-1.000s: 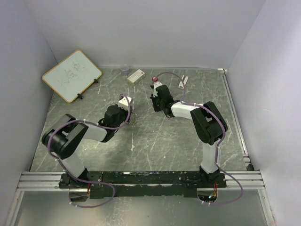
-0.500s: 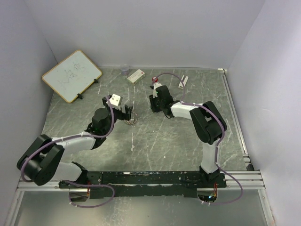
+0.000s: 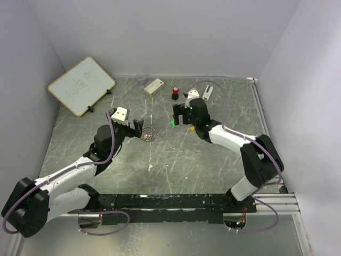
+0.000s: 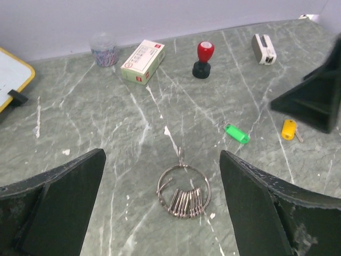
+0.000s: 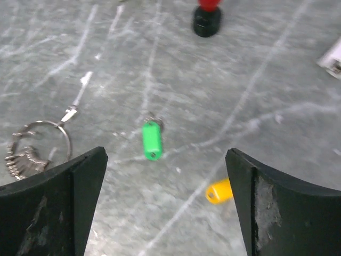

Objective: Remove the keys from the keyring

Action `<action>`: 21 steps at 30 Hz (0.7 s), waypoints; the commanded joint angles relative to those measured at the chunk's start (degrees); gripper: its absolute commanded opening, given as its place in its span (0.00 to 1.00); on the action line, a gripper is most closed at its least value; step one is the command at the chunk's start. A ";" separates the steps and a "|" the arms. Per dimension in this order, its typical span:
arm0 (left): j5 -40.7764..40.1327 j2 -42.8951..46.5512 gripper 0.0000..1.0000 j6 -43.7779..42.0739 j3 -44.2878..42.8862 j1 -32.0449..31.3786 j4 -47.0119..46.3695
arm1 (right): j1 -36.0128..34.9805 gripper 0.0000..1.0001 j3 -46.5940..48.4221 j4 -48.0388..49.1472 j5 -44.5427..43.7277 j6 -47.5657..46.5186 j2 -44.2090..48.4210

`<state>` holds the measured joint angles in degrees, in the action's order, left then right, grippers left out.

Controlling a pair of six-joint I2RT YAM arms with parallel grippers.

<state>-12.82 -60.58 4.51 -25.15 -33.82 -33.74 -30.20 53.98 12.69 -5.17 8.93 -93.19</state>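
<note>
Left gripper (image 4: 160, 157) gapes wide and empty over the keyring (image 4: 184, 192); right gripper (image 5: 165, 157) is spread too, holding nothing. Green key (image 4: 236, 133) and yellow key (image 4: 288, 129) lie loose to the keyring's right — apparently freed, so lift straight up without snagging it. Beyond the keyring, a clear cup (image 4: 103, 48) holds colourful bits — possibly paper clips.

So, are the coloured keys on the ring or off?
Off: the green key and yellow key lie loose, apart from the keyring.
</note>
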 commanded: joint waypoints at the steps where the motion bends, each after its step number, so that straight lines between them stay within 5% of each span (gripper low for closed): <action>1: -2.38 3.85 1.00 2.39 0.77 0.26 8.51 | 0.23 0.97 -6.91 1.93 -13.67 3.36 7.62; 8: -4.74 10.47 1.00 4.38 3.55 0.18 12.40 | 0.14 1.00 -14.76 0.23 -29.59 7.49 20.29; 21: -5.21 19.49 1.00 5.91 3.96 0.20 19.69 | -0.02 1.00 -19.09 -6.17 -40.49 7.97 39.29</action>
<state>-16.78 -42.57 9.45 -21.67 -33.85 -16.82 -30.22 35.53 9.30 -40.40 16.58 -56.71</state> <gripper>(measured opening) 0.994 0.999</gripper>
